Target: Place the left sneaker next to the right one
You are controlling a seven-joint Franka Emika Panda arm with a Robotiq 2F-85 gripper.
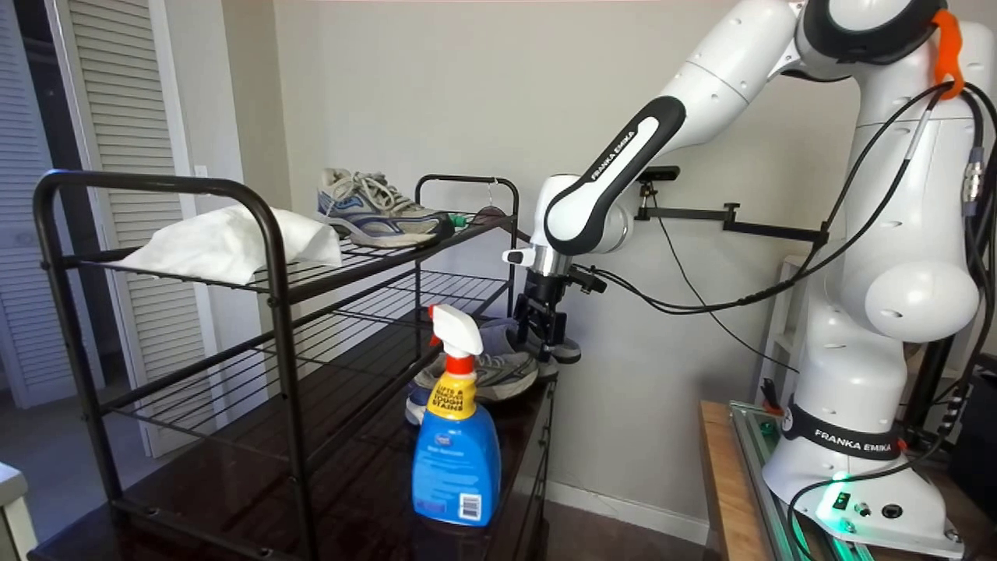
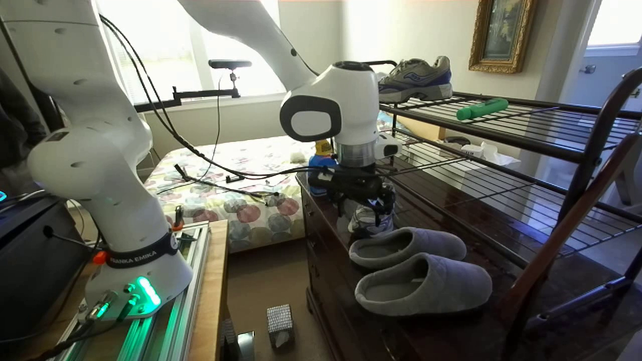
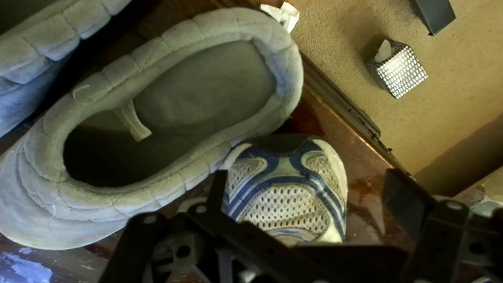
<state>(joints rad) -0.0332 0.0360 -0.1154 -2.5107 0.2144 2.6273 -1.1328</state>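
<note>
A white robot arm with black trim [image 1: 888, 226] reaches out and down over a glossy dark-brown wooden counter [image 1: 366, 475] fitted with drawers. On this stands a black metal rack with wire shelves [image 1: 291, 358]; a crumpled white sheet [image 1: 234, 241], cloth or paper, I cannot tell which, lies on its top shelf.

A pale mesh sneaker with blue bands [image 3: 287, 200] rests sole down on the counter, directly below the end of the arm. A matching laced grey-and-blue sneaker [image 1: 382, 210] sits on the rack's top shelf, well apart from it. Which is the left shoe I cannot tell. Two soft grey backless slippers [image 2: 441, 283] lie side by side on the counter, one of them just beside the lower sneaker.

A blue plastic spray bottle with a white and red trigger head [image 1: 456, 460] stands upright on the counter, partly covering that sneaker in an exterior view.

The black fingers [image 3: 406, 202] are spread, with the front of the lower sneaker between them: one is close by its slipper side, the other apart from it. Whether either touches is unclear.

On the top shelf lies a slim green cylinder [image 2: 482, 109].
</note>
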